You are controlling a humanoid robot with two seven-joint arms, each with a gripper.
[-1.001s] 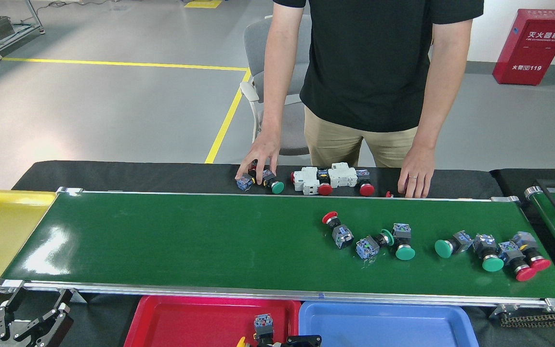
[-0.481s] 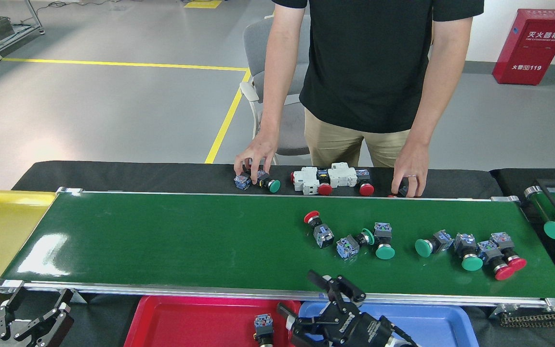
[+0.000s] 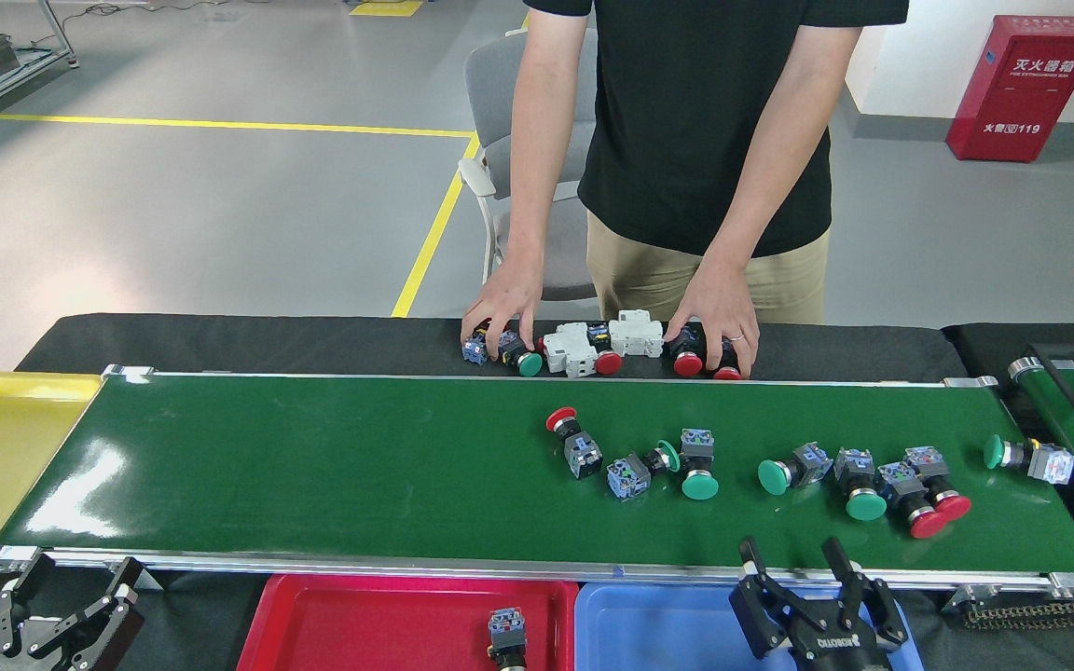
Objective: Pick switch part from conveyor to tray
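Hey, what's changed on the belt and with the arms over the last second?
The switch parts rode left along the conveyor, and a new green-capped one came on at the right end. The right gripper moved across from the trays to the belt's near rail, fingers spread and holding nothing. The person's hand slid left to the red switches. The left gripper and the switch in the red tray stayed put.

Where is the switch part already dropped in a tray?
Head view, bottom centre: one switch part lies in the red tray, at its right end beside the blue tray.
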